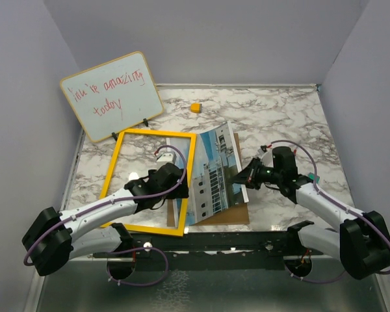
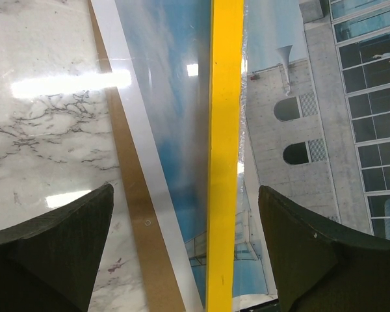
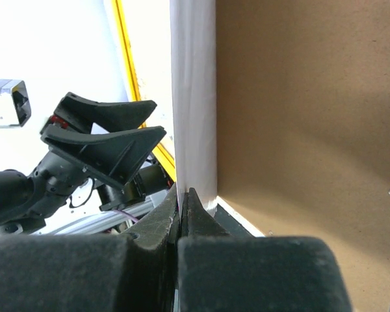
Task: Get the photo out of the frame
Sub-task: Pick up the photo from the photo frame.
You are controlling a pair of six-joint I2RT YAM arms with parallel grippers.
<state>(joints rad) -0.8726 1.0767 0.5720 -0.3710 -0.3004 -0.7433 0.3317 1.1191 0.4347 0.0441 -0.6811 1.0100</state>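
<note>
Right gripper (image 3: 184,196) pinches the photo (image 3: 194,97) edge, clear only in its wrist view.

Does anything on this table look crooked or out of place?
Yes. The photo sits askew, its right edge pinched by the right gripper and seemingly raised off the brown backing board, its left part under a bar of the yellow frame. A small orange piece lies alone near the back.

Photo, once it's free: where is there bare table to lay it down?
Bare marble: the back right corner, bordered by the orange block, the photo's far edge, the right arm and the walls. Crowded: the centre, with frame, backing board and both arms; the whiteboard fills the back left.
</note>
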